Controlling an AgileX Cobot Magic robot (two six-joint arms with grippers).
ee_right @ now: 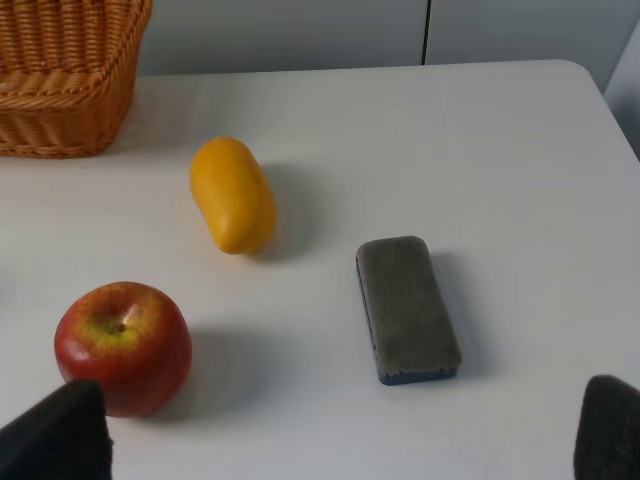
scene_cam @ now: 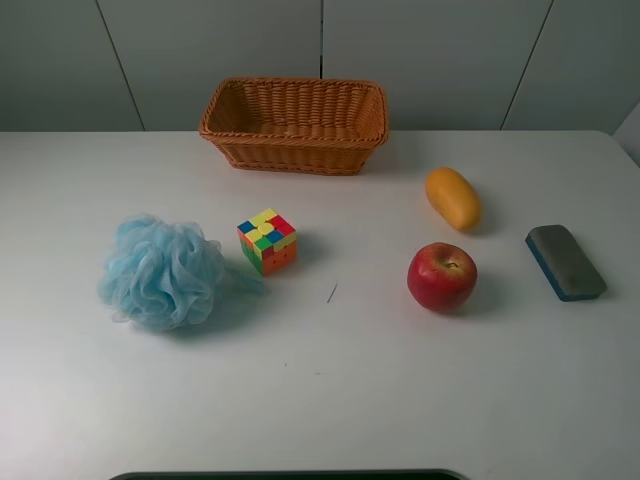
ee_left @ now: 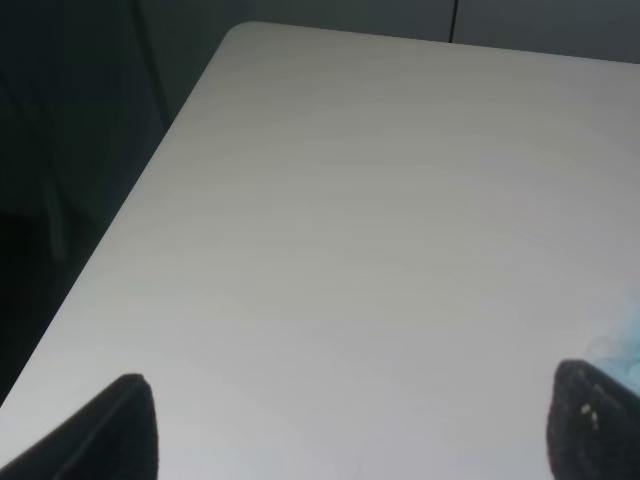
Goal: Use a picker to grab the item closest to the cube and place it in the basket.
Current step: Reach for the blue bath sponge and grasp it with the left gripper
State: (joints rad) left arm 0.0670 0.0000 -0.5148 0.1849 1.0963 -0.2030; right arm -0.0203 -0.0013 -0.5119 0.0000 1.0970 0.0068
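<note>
A multicoloured cube (scene_cam: 267,241) sits left of the table's middle. A light blue bath pouf (scene_cam: 160,271) lies just left of it, the nearest item; a sliver of it shows in the left wrist view (ee_left: 625,345). A brown wicker basket (scene_cam: 295,124) stands at the back centre, its corner also in the right wrist view (ee_right: 60,75). No gripper shows in the high view. My left gripper (ee_left: 350,425) is open over bare table near the table's left edge. My right gripper (ee_right: 330,435) is open, near the apple and eraser.
A red apple (scene_cam: 441,275) (ee_right: 124,345), an orange mango-like fruit (scene_cam: 453,197) (ee_right: 233,194) and a grey-and-blue board eraser (scene_cam: 565,261) (ee_right: 406,307) lie on the right half of the white table (scene_cam: 350,380).
</note>
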